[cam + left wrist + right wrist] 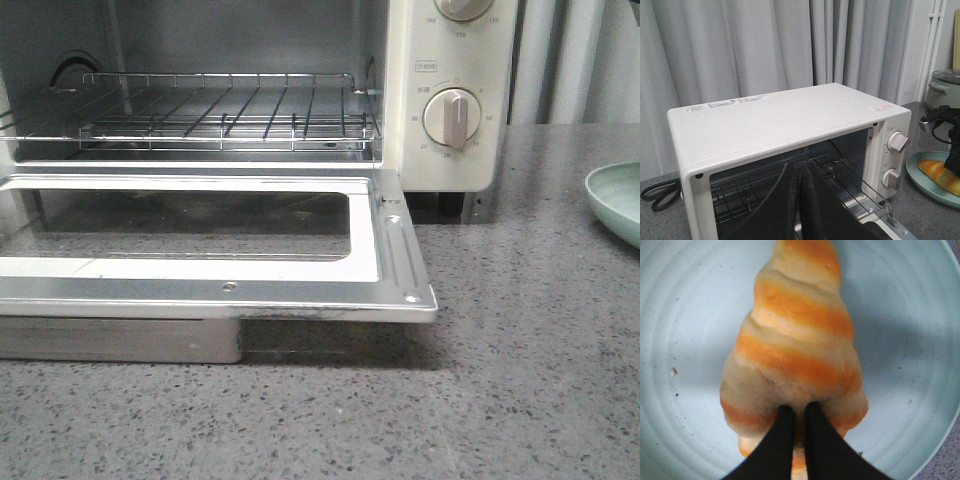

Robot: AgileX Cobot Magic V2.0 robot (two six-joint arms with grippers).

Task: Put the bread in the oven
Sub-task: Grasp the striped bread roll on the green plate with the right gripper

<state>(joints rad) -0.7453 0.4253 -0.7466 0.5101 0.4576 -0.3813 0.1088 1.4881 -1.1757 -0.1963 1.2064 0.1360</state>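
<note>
The cream-white oven [450, 60] stands open, its glass door [400, 260] folded down flat and its wire rack [220, 115] bare. It also shows in the left wrist view [780, 120]. My left gripper [800, 167] is shut and empty, in front of the oven's opening. The bread [795, 340], orange with cream stripes, lies on a pale blue-green plate [685, 315]. My right gripper [799, 410] is shut on the bread's thick middle, its fingers pressed into the crust. In the left wrist view the bread [940, 175] lies on the plate [925, 185] right of the oven, under the right arm [945, 125].
The plate's rim [615, 200] shows at the right edge of the grey speckled counter [520, 380]. A pot with a glass lid [945, 85] stands behind the plate. A black cable [657, 192] lies left of the oven. Grey curtains [740, 45] hang behind.
</note>
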